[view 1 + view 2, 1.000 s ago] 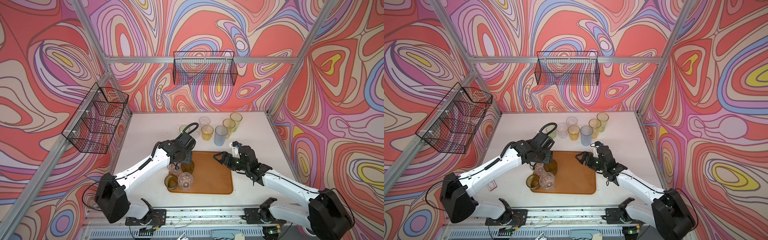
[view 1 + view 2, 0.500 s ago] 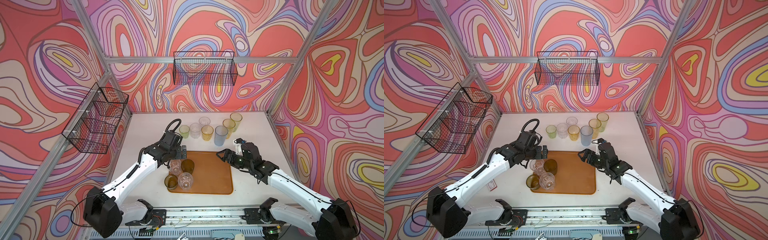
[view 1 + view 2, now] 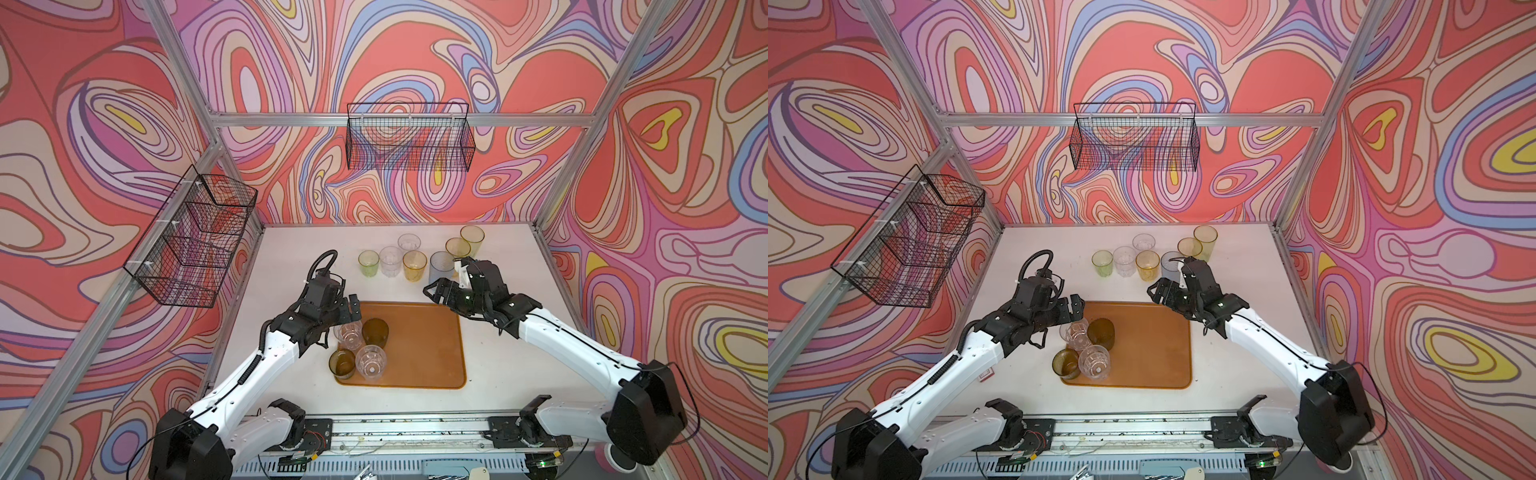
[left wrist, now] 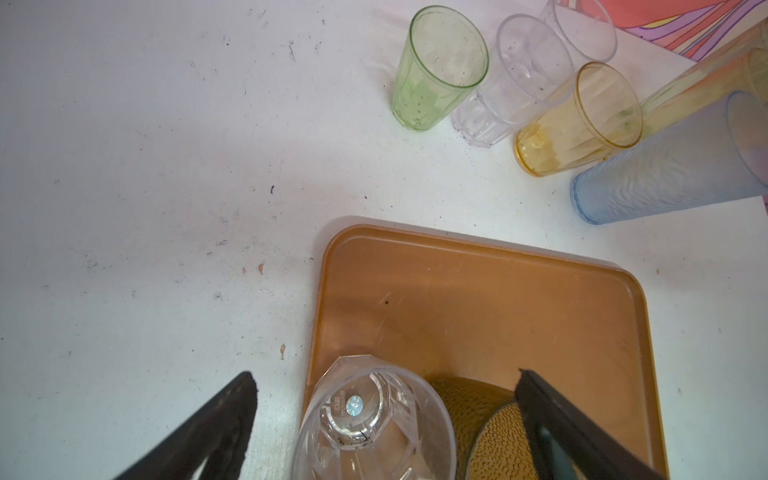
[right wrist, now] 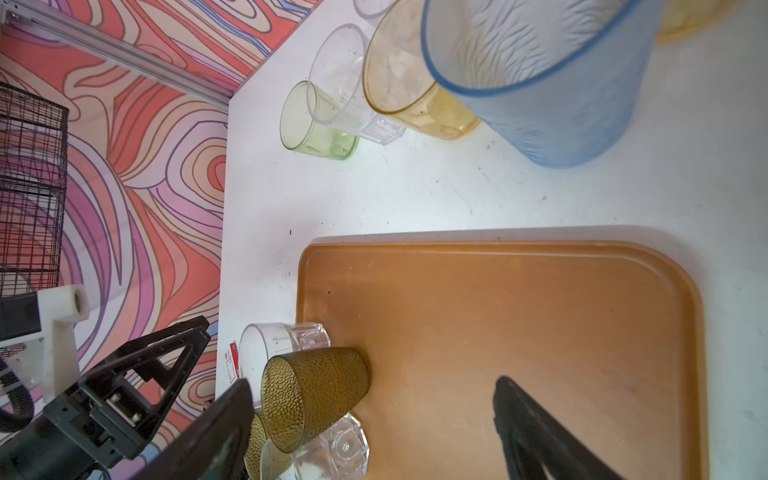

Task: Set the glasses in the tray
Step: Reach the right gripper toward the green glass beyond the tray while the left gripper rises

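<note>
Tray, top views: orange-brown tray (image 3: 419,345) lies flat on white table (image 3: 291,257), front middle.
Glasses on tray, top views: four glasses (image 3: 371,361) bunched at tray's left end, two clear, two olive.
Glasses off tray, top views: seven on table behind tray's far rim, apart from it; green glass (image 3: 368,263), two clear, one yellow, blue glass (image 3: 441,266), two tall yellowish at far right.
Left tool, top views: left tool (image 3: 349,309) spread, gripping nothing, over tray's far left corner, just beside the bunch.
Right tool, top views: right tool (image 3: 440,291) spread, empty, at tray's far right corner, near blue glass.
Baskets, top views: black wire baskets (image 3: 409,141), one on back wall, one on left wall.
Left wrist: fingers (image 4: 224,415) wide apart; clear glass (image 4: 365,424) sits between them, touching neither; olive glass (image 4: 478,415) just beside it on tray; green, clear, yellow, blue ones on table beyond.
Right wrist: fingers (image 5: 532,428) wide apart, mostly bare tray between, with olive and clear glasses near one finger; blue glass on table past tray rim.
</note>
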Controlling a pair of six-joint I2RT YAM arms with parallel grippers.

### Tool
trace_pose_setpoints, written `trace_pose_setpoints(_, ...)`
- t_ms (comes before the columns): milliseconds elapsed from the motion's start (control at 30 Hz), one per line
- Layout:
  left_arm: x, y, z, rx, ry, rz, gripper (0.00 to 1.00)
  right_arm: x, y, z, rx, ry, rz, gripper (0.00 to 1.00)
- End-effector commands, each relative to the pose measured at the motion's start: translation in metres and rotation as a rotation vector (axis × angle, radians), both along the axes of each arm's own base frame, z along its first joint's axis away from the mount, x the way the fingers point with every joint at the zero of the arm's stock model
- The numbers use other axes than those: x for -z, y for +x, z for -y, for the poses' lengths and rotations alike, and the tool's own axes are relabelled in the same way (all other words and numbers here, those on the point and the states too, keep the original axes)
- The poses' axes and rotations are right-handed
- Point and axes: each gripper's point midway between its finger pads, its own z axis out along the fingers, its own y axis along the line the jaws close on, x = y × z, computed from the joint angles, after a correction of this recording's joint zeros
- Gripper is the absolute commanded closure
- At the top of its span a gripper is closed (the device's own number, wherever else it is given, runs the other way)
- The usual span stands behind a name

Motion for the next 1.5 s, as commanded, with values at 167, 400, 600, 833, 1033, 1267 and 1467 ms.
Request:
trace_pose_setpoints(167, 0.002, 0.012, 0.003, 0.003, -0.031, 0.03, 0.0, -0.008, 0.034, -0.037, -0.087, -0.084, 0.009, 0.13)
trace_pose_setpoints(400, 0.0, 0.007, 0.006, 0.016, -0.068, 0.045, 0.0, -0.007, 0.063, -0.071, -0.143, -0.119, 0.008, 0.23)
trace_pose_setpoints(600, -0.006, 0.006, 0.005, 0.007, -0.073, 0.058, 0.0, 0.015, 0.088, -0.096, -0.163, -0.125, -0.008, 0.29)
trace_pose_setpoints(833, -0.015, 0.007, 0.003, -0.009, -0.068, 0.044, 0.0, 0.038, 0.117, -0.12, -0.14, -0.127, -0.011, 0.33)
trace_pose_setpoints(1033, -0.027, 0.008, 0.006, -0.007, -0.098, 0.065, 0.0, 0.053, 0.138, -0.133, -0.081, -0.089, 0.002, 0.33)
trace_pose_setpoints(1267, -0.03, 0.005, 0.01, 0.004, -0.121, 0.05, 0.0, 0.064, 0.161, -0.139, -0.004, -0.086, 0.033, 0.33)
trace_pose_setpoints(1467, -0.03, 0.003, 0.01, 0.009, -0.119, 0.034, 0.0, 0.079, 0.17, -0.148, 0.029, -0.089, 0.034, 0.34)
